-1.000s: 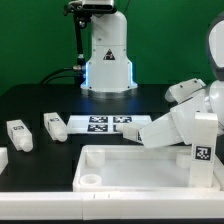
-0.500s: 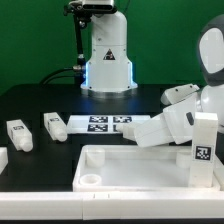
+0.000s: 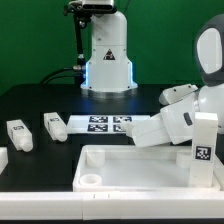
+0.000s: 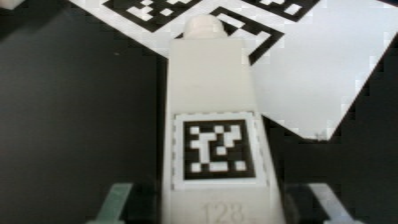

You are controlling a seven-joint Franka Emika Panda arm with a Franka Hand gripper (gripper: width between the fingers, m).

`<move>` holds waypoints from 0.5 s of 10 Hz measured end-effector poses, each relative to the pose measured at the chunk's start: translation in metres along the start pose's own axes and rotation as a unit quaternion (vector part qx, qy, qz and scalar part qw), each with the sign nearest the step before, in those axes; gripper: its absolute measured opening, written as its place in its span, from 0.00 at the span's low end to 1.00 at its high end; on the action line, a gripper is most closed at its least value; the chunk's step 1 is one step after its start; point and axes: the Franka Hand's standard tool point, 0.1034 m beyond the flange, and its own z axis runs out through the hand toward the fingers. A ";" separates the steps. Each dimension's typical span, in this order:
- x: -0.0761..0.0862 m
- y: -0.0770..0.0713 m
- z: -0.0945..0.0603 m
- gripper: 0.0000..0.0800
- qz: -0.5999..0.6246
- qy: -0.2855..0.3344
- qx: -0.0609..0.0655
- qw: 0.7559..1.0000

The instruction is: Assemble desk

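Seemingly a pick-up: the gripper [image 4: 221, 205] straddles a tagged leg [image 4: 217, 120] pointing toward the marker board [image 3: 105, 123]. Its jaws are part-open and grip the leg. I count one desk panel [image 3: 135, 168] and an upright leg [image 3: 205, 150] at its end on the exterior view's right. On that view's left lie an outer leg [image 3: 18, 135] and an inner leg [image 3: 53, 125].

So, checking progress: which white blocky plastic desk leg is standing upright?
The white plastic leg at the exterior view's right, by the white rimmed panel; the two legs at that view's left lie flat.
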 end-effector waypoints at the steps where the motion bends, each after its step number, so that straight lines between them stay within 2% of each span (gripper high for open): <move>1: -0.019 0.018 -0.021 0.35 0.018 -0.006 0.024 1.000; 2: -0.037 0.036 -0.039 0.35 0.032 -0.011 0.054 0.998; 3: -0.046 0.059 -0.056 0.35 0.032 0.021 0.073 0.997; 4: -0.052 0.081 -0.065 0.35 0.041 0.070 0.055 0.995; 5: -0.041 0.081 -0.061 0.36 0.024 0.148 0.002 0.989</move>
